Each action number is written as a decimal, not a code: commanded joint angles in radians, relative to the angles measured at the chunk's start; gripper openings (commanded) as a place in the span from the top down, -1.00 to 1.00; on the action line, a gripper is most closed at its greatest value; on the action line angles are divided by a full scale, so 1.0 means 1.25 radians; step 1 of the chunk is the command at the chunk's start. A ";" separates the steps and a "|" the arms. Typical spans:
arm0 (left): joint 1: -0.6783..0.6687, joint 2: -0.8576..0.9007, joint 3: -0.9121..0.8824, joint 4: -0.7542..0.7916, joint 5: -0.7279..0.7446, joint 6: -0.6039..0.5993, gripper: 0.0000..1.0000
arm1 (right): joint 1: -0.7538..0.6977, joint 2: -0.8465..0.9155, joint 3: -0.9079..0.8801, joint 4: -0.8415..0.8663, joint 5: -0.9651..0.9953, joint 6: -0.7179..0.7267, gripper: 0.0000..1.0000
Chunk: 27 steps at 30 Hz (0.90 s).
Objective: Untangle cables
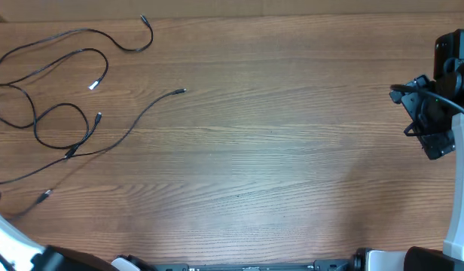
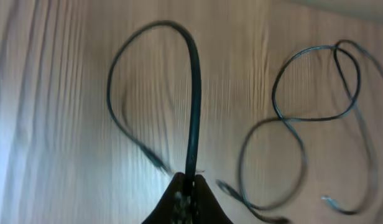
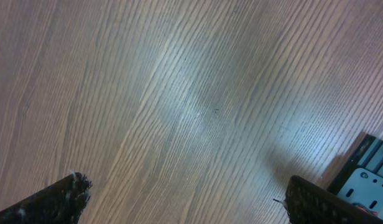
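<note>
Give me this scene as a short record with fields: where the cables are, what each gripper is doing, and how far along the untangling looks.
cables: thin, black, in loose overlapping loops on the left side of the table
silvery tip: lying on the wood among the loops
left gripper: shut on one cable
held cable: runs up from the fingers and curves into a loop
right gripper: open, empty, over bare wood at the right
progress: cords cross at several spots; not yet separated
</note>
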 commanded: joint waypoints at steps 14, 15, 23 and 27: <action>-0.001 0.078 0.049 0.212 0.486 0.688 0.92 | -0.003 -0.001 -0.003 0.002 0.011 -0.001 -1.00; -0.001 0.078 0.055 0.217 0.515 0.688 0.92 | -0.003 -0.001 -0.003 0.002 0.011 -0.001 -1.00; 0.033 0.079 0.070 0.159 0.394 0.595 0.92 | -0.003 -0.001 -0.003 0.002 0.011 -0.001 -1.00; 0.070 0.083 0.043 0.121 0.316 0.589 0.92 | -0.003 -0.001 -0.003 0.002 0.011 -0.001 -1.00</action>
